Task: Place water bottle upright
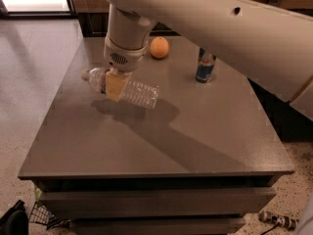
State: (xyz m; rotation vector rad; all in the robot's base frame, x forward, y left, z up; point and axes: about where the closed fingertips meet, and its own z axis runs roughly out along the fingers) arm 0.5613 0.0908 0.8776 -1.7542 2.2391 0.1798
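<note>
The water bottle (pixel 140 93) is a clear ribbed plastic bottle with a white cap at its left end. It lies roughly level, held a little above the grey table (pixel 210 136), with its shadow on the tabletop below it. My gripper (pixel 115 86) comes down from above and is shut on the bottle near its middle. A tan finger pad (pixel 114 87) covers the label area. The bottle's base points right and slightly down.
An orange (pixel 159 47) sits at the table's back centre. A blue-and-silver drink can (pixel 204 67) stands upright at the back right. My big white arm (pixel 234 28) crosses the upper right. Pale floor lies to the left.
</note>
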